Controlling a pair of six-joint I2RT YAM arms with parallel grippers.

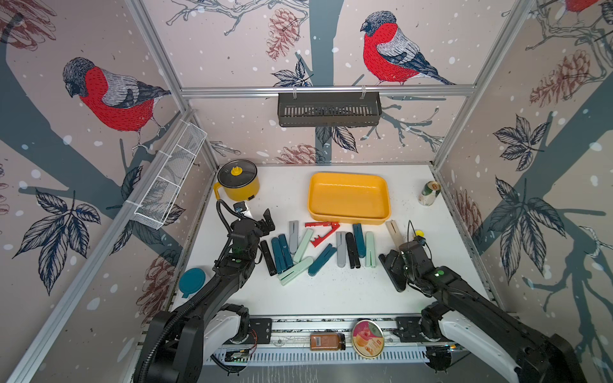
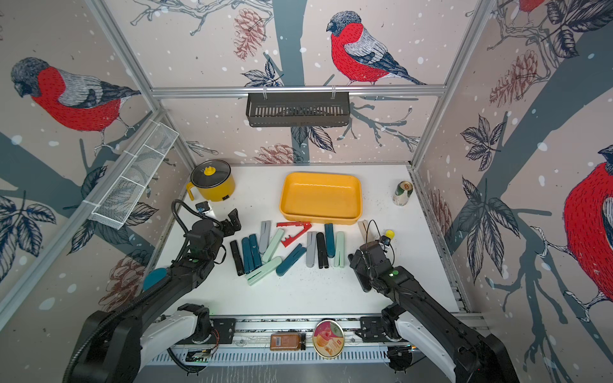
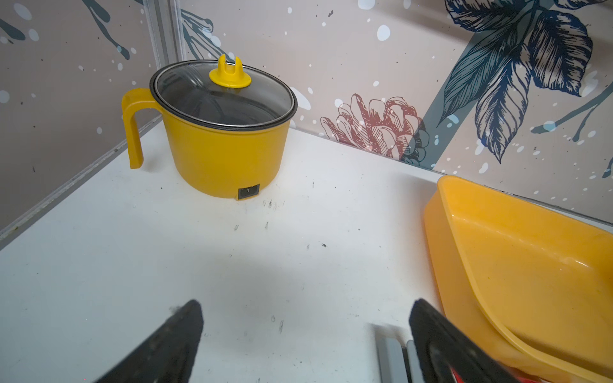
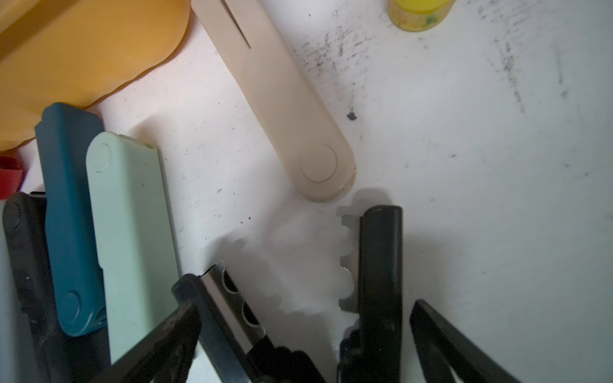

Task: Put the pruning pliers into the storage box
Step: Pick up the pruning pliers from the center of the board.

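The yellow storage box (image 1: pixel 348 217) (image 2: pixel 320 217) stands at the back middle with nothing in it. Several pruning pliers lie in a row in front of it: a red pair (image 1: pixel 320 232) spread in a V, a grey pair (image 1: pixel 293 236), teal, mint and black ones, and a beige pair (image 1: pixel 394 232) (image 4: pixel 282 99). My left gripper (image 1: pixel 269 221) (image 3: pixel 306 304) is open over bare table, left of the grey pair (image 3: pixel 391 358). My right gripper (image 1: pixel 394 265) (image 4: pixel 306 304) is open, and its fingers straddle a black spread pair (image 4: pixel 379 265).
A yellow lidded pot (image 1: pixel 238 180) (image 3: pixel 225 149) stands at the back left, a can (image 1: pixel 429 194) at the back right. A small yellow cap (image 1: pixel 419 233) sits by my right wrist, a teal lid (image 1: pixel 192 282) at the left edge. A wire basket (image 1: pixel 169 179) and a black rack (image 1: pixel 328 109) hang on the walls.
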